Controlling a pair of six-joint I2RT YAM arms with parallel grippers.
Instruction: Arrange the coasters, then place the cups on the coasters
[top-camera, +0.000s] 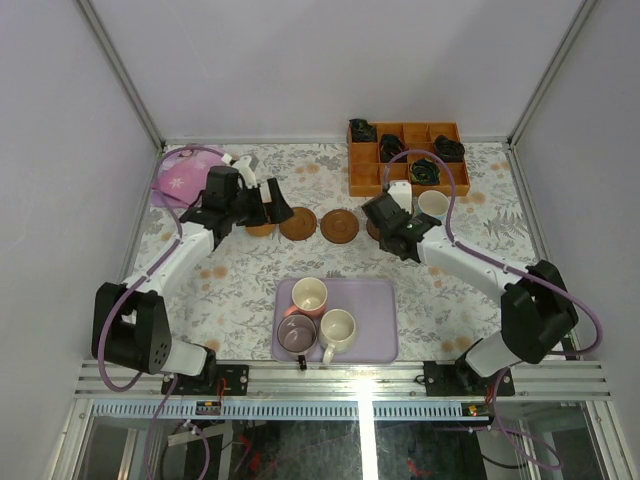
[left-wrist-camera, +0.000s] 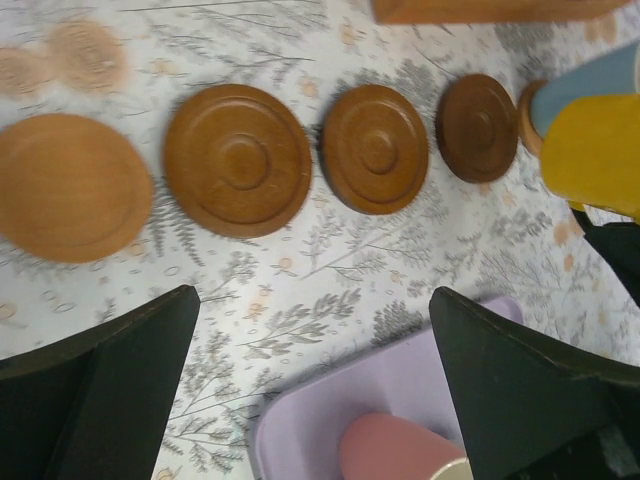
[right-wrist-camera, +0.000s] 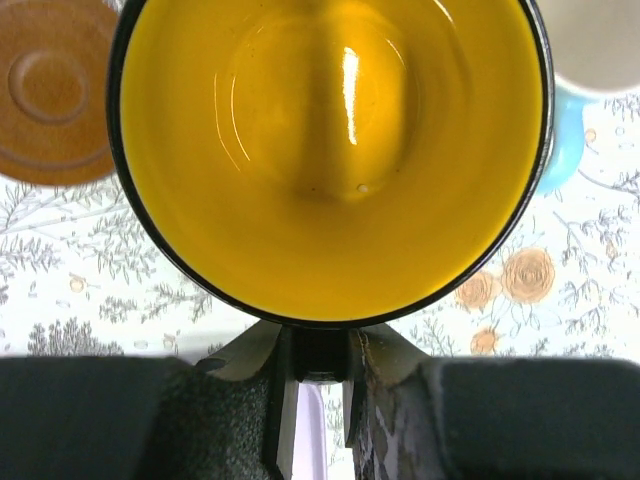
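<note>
Overhead, the left arm stretches forward and inward, its hand spread wide and holding nothing above the floral-printed surface, just short of a row of coasters: flat, round, brown, wooden-looking discs with concentric turned rings. The right arm bends in from the other side, its hand narrowed onto the handle of the yellow cup, a glossy glazed mug whose round mouth fills the wrist view, beside the light blue cup at the row's right end. A pink cup, a purple cup and a white cup stand in the smooth lavender tray near the arm bases.
</note>
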